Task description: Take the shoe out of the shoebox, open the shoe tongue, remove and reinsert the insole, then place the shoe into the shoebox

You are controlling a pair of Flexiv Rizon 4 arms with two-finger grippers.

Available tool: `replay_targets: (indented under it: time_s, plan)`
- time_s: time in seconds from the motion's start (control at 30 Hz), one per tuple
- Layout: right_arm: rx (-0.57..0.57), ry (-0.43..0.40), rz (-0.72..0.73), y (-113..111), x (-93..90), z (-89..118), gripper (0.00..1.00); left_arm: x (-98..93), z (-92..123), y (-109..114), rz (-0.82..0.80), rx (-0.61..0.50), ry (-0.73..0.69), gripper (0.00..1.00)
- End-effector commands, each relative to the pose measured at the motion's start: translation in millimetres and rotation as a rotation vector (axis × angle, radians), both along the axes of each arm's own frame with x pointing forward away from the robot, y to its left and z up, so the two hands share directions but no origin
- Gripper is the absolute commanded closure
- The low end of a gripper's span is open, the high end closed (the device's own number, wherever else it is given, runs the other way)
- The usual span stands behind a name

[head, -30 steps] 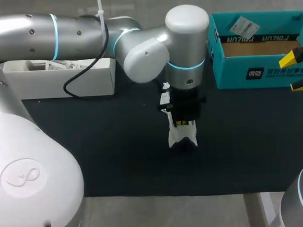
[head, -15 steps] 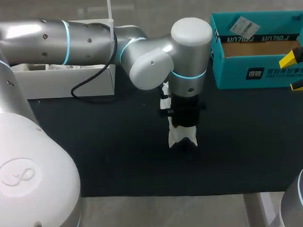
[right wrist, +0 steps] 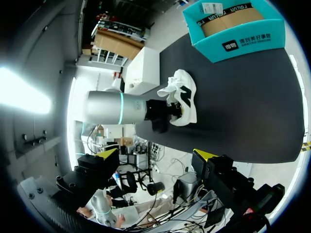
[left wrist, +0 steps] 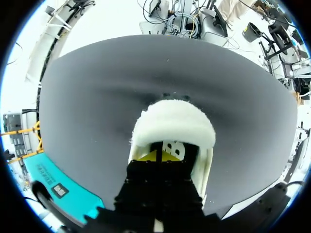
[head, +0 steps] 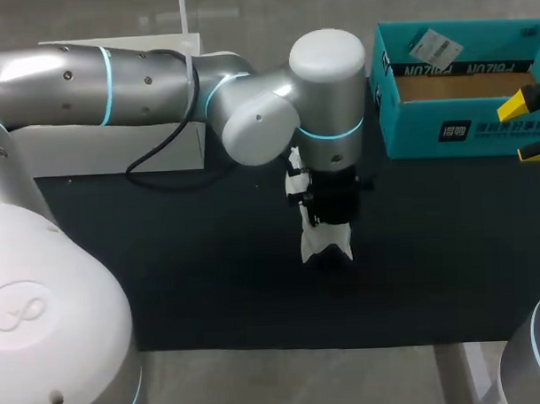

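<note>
A white shoe (head: pixel 324 242) lies on the black mat in the middle of the table, shown in the left wrist view as shoe (left wrist: pixel 173 122). My left gripper (head: pixel 328 219) points straight down into the shoe's opening. Its yellow tips (left wrist: pixel 162 156) are shut together inside the shoe, against the lining. Whether they pinch the insole is hidden. The teal shoebox (head: pixel 401 131) stands open and without a shoe at the back right. My right gripper (head: pixel 528 128) hangs open at the right edge in front of that box, with nothing between its fingers (right wrist: pixel 206 155).
An open white box stands at the back left, partly under my left arm (head: pixel 141 78). The black mat (head: pixel 202 275) covers the table, with free room around the shoe on every side. From the right wrist the shoe (right wrist: pixel 183 97) and shoebox (right wrist: pixel 228 46) lie ahead.
My left arm's upper links have swayed slightly over the table. Its gripper has stayed down in the shoe, and the shoe has not moved. The right gripper has kept still.
</note>
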State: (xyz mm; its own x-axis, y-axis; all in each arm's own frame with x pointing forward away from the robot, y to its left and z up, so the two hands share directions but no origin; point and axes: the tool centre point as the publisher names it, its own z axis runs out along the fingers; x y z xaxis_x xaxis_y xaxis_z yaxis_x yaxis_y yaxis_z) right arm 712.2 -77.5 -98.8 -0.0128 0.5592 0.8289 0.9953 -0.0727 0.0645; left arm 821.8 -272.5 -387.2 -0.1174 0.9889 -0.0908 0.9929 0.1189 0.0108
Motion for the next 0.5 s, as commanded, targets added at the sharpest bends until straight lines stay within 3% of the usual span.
replay_targets:
  time_s: [0.03, 0.23, 0.5]
  plan:
    - [-0.002, 0.000, -0.002, 0.2, -0.5, -0.4, 0.00, -6.4, 10.2, 4.1, -0.042, 0.010, 0.006, 1.00]
    - [-0.002, 0.000, -0.002, 0.2, -0.5, -0.4, 0.00, -11.6, -8.5, 1.3, -0.049, 0.006, 0.032, 1.00]
    - [-0.002, 0.000, -0.002, 0.2, -0.5, -0.4, 0.00, -3.9, -29.6, -0.2, -0.026, 0.012, 0.053, 1.00]
